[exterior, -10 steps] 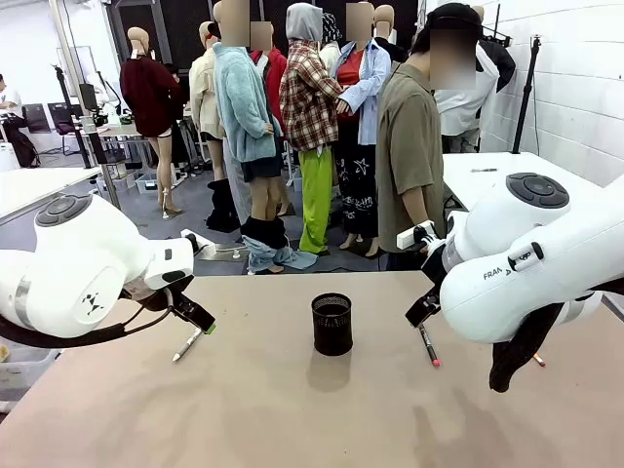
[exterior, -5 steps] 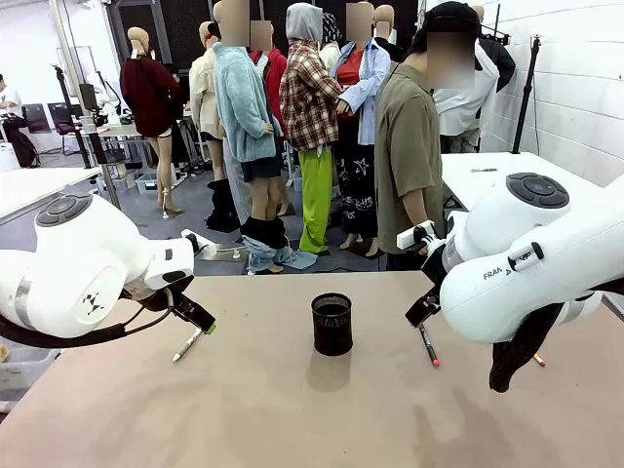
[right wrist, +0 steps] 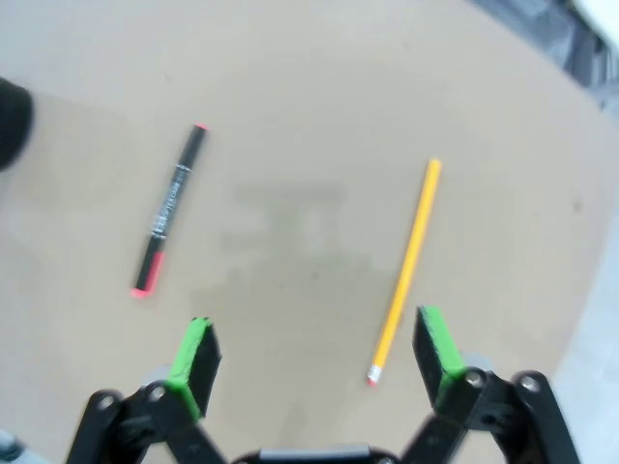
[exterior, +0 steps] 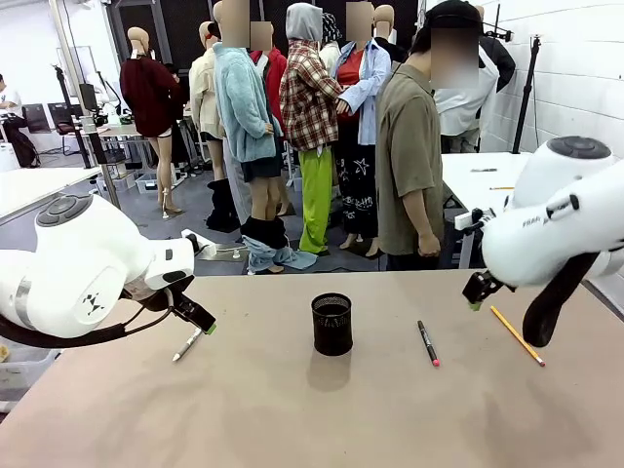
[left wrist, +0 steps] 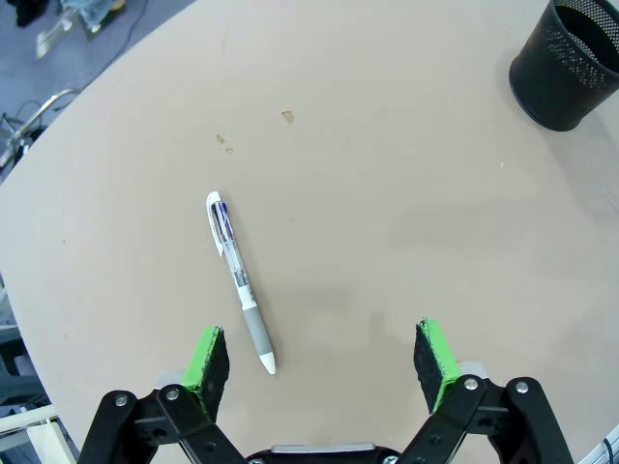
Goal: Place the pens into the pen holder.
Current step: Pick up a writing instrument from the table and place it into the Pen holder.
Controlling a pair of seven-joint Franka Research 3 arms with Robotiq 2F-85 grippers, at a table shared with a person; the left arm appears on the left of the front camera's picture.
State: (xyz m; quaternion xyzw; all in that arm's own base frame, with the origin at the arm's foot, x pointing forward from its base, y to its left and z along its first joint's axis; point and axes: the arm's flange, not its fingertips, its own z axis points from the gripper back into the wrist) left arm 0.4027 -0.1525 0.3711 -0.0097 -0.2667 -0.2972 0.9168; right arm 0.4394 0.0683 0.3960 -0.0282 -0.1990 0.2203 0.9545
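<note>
The black mesh pen holder stands at the table's middle and at the top right corner of the left wrist view. A white-silver pen lies left of it, under my open left gripper, which holds nothing. A black pen with red ends and an orange pencil-like pen lie right of the holder. My open right gripper hangs empty above them, the orange pen near one of its fingers.
A person in an olive shirt stands at the table's far edge, behind the holder's right. A white table with another pencil stands at the back right. Bare tabletop lies in front of the holder.
My right arm has swung right, away from the black pen and toward the orange one, which now shows fully. The left arm has not moved.
</note>
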